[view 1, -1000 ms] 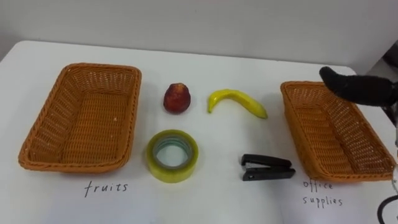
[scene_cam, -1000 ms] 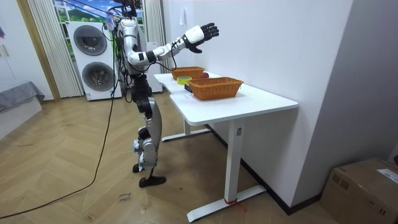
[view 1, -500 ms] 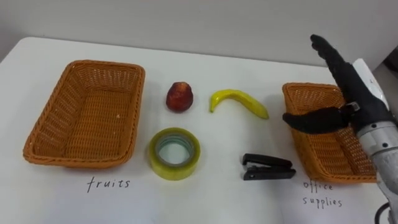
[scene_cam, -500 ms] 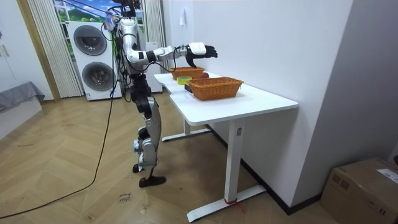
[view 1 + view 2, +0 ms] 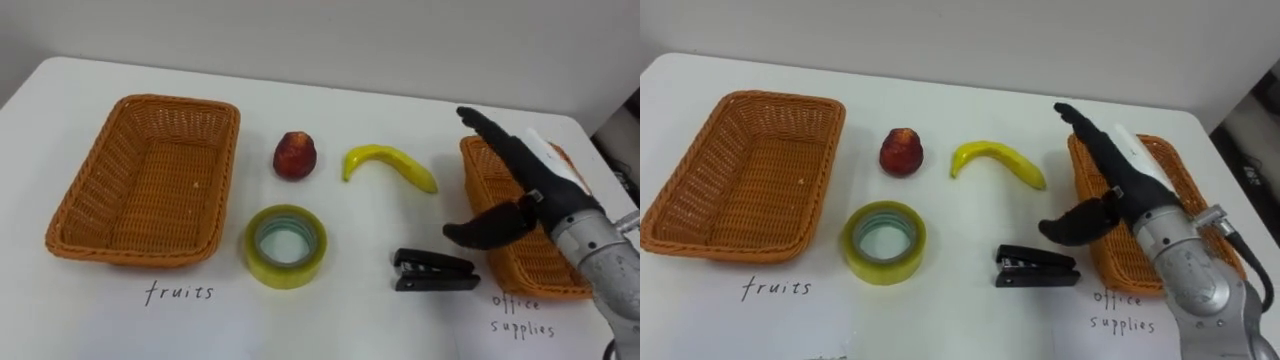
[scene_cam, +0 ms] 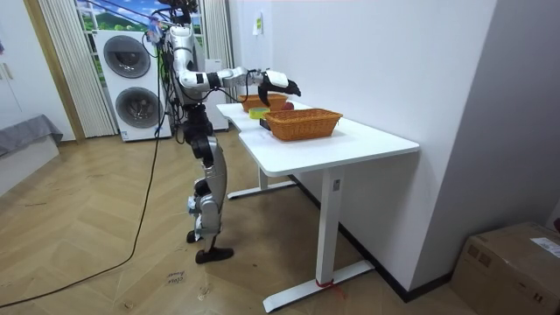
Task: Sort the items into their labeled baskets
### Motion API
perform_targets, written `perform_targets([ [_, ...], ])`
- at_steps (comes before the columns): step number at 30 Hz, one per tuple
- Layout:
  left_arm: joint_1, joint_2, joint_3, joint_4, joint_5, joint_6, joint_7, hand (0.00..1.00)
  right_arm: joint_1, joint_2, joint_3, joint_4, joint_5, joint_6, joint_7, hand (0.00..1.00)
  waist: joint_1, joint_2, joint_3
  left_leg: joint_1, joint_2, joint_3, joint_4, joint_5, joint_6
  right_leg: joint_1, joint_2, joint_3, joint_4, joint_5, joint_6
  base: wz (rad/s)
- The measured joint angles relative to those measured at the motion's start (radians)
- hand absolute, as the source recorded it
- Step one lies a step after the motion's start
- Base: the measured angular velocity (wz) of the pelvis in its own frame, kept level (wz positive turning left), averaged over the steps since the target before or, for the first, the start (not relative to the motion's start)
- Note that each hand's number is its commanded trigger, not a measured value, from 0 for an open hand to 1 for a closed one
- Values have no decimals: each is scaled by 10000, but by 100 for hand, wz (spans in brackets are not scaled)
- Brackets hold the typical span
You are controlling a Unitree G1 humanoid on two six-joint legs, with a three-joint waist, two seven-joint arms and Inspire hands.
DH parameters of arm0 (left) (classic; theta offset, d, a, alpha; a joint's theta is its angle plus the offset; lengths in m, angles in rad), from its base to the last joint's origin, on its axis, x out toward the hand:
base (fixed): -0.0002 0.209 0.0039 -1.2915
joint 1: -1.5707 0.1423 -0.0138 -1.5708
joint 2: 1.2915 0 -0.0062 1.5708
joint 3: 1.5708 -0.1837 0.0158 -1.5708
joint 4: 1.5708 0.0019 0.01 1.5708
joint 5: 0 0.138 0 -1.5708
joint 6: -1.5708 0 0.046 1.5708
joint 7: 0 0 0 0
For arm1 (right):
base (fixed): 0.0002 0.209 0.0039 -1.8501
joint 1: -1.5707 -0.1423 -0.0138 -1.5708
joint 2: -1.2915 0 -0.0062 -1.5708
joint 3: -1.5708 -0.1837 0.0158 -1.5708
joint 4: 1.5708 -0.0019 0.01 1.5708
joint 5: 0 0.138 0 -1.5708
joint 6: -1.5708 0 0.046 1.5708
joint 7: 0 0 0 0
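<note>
On the white table lie a red apple (image 5: 295, 155), a yellow banana (image 5: 390, 165), a yellow-green tape roll (image 5: 285, 245) and a black stapler (image 5: 435, 271). A wicker basket (image 5: 85, 235) marked "fruits" stands at the left. Another wicker basket (image 5: 520, 270) marked "office supplies" stands at the right. My right hand (image 5: 520, 185) hovers open over the right basket's near-left edge, fingers straight toward the far side, thumb spread above the stapler, holding nothing. The same right hand (image 5: 1118, 190) hangs above the stapler (image 5: 1037, 267), and the right hand (image 6: 278, 81) reaches over the table.
Handwritten labels sit on the table (image 5: 350, 320) in front of each basket. I stand at the table's long side in the room view, with washing machines (image 6: 131, 83) behind me. Both baskets hold nothing.
My right hand came down and moved left toward the stapler, now low over the right basket's edge. Objects on the table have not moved.
</note>
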Motion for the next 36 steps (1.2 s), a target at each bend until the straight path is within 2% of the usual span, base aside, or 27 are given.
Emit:
perform_targets([
  [10, -12, 1, -29, -2, 3, 68, 17, 0, 1, 7, 32, -1, -67, 65, 461, 0, 35, 33, 3, 2, 0, -1, 9, 1, 1, 1, 0, 0, -1, 2, -1, 0],
  [14, -66, 2, -146, -6, -79, 69, 17, 0, 0, 7, 252, -2, -367, 94, 588, 0, 190, 57, 3, -3, 7, 0, 9, 0, 1, 1, -2, 1, 0, 5, -5, 0],
  [17, -94, -2, -305, -13, -75, 70, -40, 0, -1, 9, 397, -155, -738, 256, 915, 0, 251, 72, 6, -9, 10, 1, 14, 1, 1, 2, 0, -1, 1, 8, -9, 0],
  [29, -205, 6, -327, -13, -88, 73, -295, 0, -24, 9, 439, -256, -775, 285, 1560, 0, 298, 81, 18, -8, 12, -12, 14, 1, 1, 5, -1, -7, -1, 11, -9, 0],
  [33, -192, 50, -513, -93, -90, 78, -271, 0, -26, 12, 791, -256, -990, 300, 1644, 0, 302, 70, 30, -18, 10, -39, 6, 1, 1, 3, 5, -12, -9, 11, -9, 0],
  [36, -126, 52, -514, -403, -100, 86, -271, 0, -26, 12, 1128, -256, -1329, 454, 1889, 0, 330, 56, 43, -27, 4, -56, -9, 0, 1, 2, 4, -22, -21, 11, -9, 0],
])
